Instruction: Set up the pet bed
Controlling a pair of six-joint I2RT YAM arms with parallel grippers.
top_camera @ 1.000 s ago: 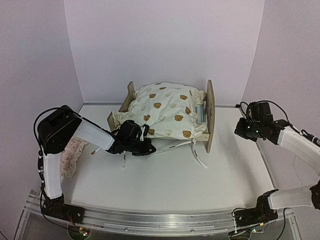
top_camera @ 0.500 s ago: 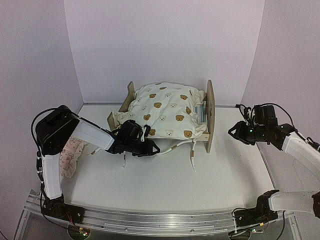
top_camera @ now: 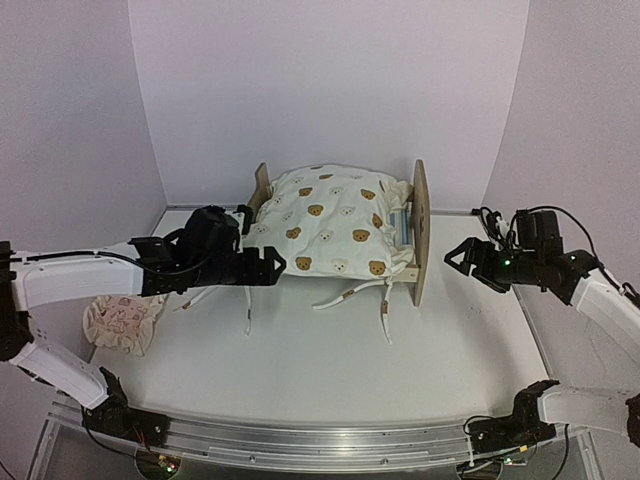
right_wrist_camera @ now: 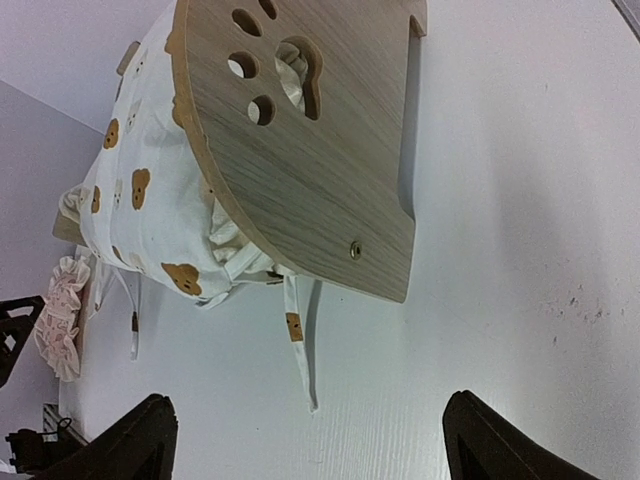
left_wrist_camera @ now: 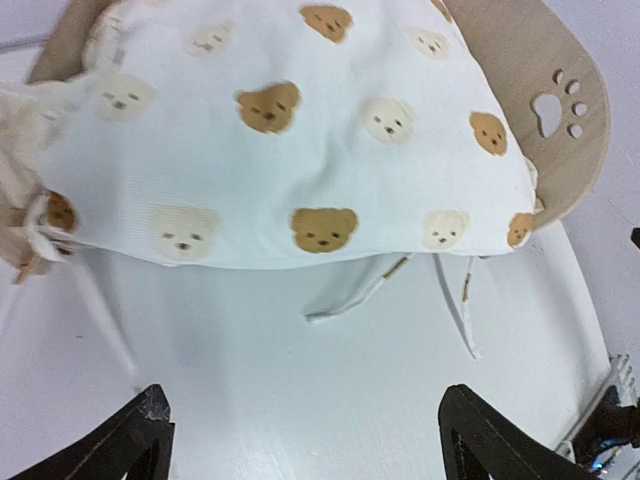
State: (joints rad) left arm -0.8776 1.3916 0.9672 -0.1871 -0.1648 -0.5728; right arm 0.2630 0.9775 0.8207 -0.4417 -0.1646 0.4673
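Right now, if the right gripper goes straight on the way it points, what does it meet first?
Probably the headboard, its outer face ahead of the open right gripper; exact height is unclear.

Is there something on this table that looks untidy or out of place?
Yes. The cream bear-print quilt lies spread out across the light plywood pet bed, its ties trailing onto the white table. The small pinkish ruffled pillow lies on the table at the left, off the bed.
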